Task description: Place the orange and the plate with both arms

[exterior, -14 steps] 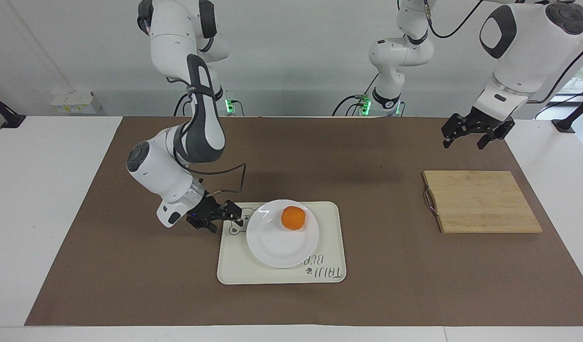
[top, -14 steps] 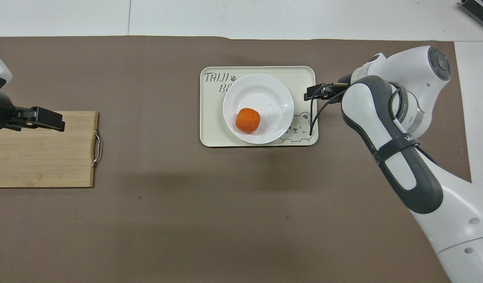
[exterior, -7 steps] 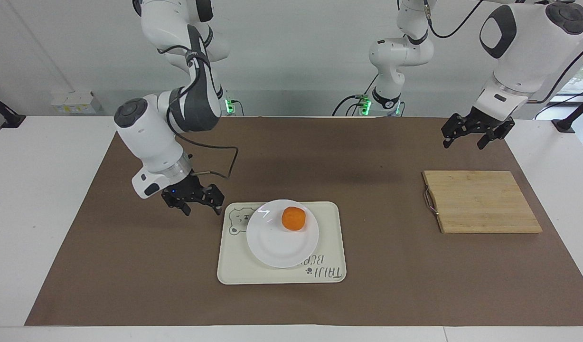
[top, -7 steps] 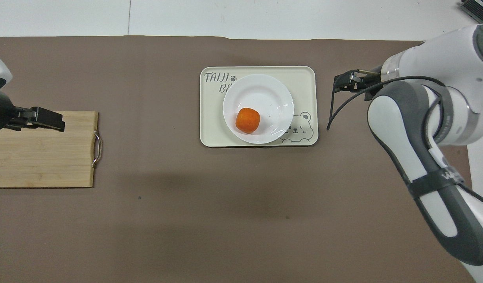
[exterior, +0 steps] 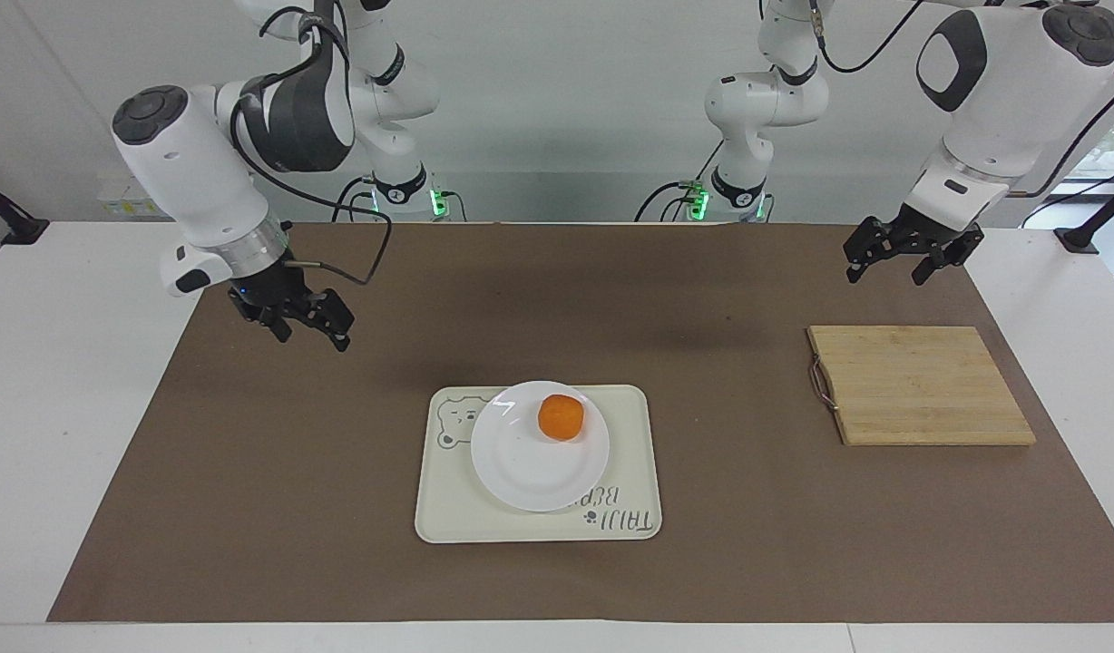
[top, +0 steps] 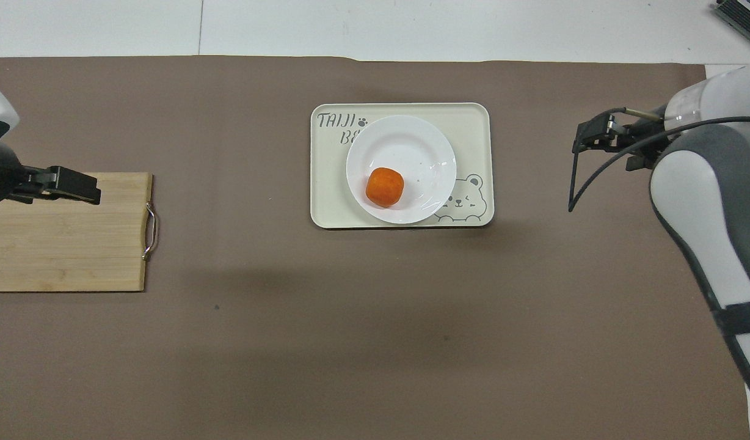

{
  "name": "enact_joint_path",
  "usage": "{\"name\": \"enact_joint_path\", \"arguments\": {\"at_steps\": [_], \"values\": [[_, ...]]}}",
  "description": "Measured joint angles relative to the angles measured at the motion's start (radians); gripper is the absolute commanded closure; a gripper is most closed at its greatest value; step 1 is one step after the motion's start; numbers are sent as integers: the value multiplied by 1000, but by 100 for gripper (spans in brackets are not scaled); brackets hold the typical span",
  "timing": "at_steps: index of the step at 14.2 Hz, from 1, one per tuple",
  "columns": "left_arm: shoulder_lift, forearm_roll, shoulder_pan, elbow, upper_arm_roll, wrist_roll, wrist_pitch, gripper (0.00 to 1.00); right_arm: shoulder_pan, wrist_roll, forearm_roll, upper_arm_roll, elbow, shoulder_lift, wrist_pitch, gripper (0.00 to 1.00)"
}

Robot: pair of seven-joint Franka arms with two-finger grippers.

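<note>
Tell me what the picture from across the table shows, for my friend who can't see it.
An orange sits on a white plate, which rests on a cream bear tray. The right gripper and left gripper hang open and empty above the brown mat; a wooden cutting board lies under the left one.

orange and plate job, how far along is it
Placing looks done: the orange sits on the plate, and the plate rests on the tray. Nothing is in hand: the right end effector is open and raised over bare mat, clear of the tray, and the left end effector waits open above the mat near the cutting board. Nothing obvious looks left.
</note>
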Motion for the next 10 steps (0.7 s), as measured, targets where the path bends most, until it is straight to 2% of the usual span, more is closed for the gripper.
{"name": "enact_joint_path", "arguments": {"at_steps": [4, 7, 10], "values": [[0, 0, 0, 0, 0, 0, 0, 0, -49, -81, -18, -2, -12, -40, -84, 0], [0, 0, 0, 0, 0, 0, 0, 0, -56, -93, -80, 4, -13, -107, -126, 0], [0, 0, 0, 0, 0, 0, 0, 0, -47, -93, -101, 20, 33, -163, -213, 0]]}}
